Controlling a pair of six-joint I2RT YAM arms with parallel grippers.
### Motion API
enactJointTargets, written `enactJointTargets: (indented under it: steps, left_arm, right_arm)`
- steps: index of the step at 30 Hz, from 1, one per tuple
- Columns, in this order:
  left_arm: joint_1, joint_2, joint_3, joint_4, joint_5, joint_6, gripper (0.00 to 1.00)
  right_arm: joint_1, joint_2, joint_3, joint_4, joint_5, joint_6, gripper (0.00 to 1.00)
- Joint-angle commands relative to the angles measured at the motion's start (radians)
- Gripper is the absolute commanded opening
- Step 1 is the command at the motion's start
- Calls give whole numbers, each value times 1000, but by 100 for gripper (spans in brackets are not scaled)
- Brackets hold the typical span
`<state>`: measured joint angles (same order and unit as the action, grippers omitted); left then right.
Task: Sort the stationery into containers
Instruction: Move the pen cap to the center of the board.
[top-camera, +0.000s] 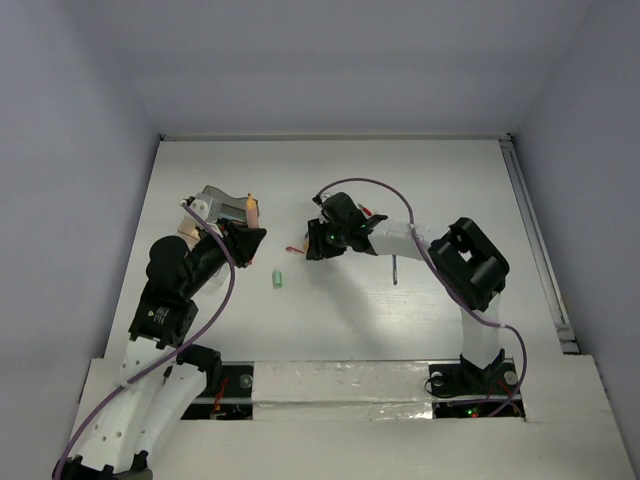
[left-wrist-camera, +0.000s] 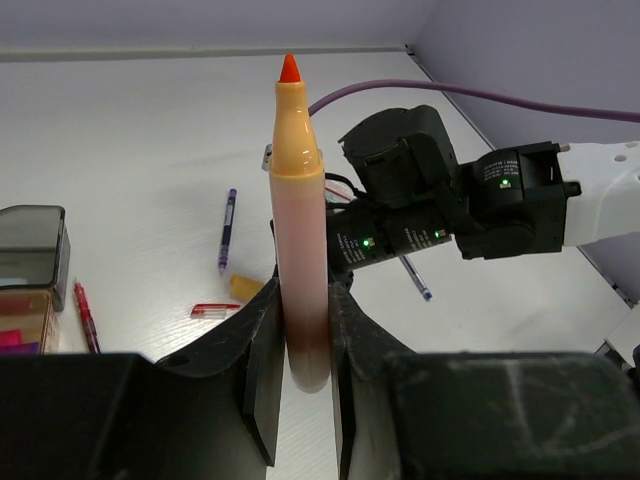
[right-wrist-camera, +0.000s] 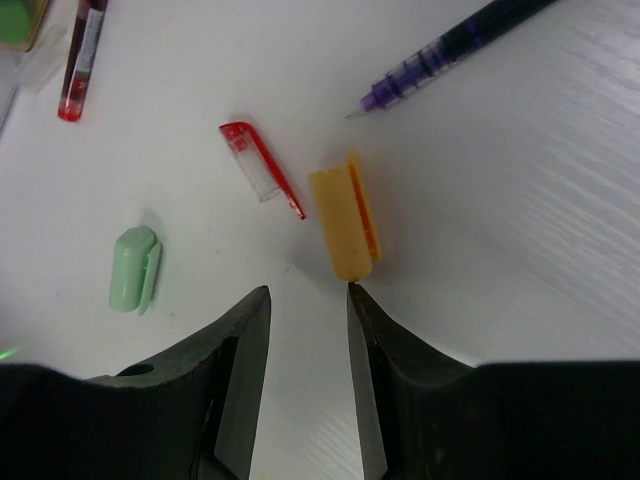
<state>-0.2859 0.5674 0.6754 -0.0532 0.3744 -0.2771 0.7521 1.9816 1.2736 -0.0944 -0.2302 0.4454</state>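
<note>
table (top-camera: 350, 330) white, mint cap (top-camera: 278, 279) — walls (top-camera: 80, 100) pale lilac

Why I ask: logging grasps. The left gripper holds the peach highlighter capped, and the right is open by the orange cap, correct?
No: the highlighter in the left gripper is uncapped, its orange tip bare, as the left wrist view shows. The right gripper is open by the orange cap.

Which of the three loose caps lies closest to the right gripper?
The orange cap, just ahead of the right gripper; the mint cap and the red-clipped clear cap lie farther off.
</note>
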Motion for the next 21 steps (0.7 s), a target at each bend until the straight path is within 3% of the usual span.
enactJointTargets:
  steps: [1,8,15,19,21]
  left_arm:
    - [5,2,21,33,9,10,0]
    - [5,-1,18,44,29,9,0]
    - [14,3,18,44,29,9,0]
    - [14,-1,16,44,28,10,0]
    - [14,2,16,44,29,9,0]
  right_arm:
    - [-5,-17,61,-33,100,-34,44]
    - [-5,54,125,-130,101,-132,53]
    - [-5,126,202,-137,74,-220,52]
    - [-5,126,201,-160,84,-241,30]
    - [-5,105,167,-172,86,-257,27]
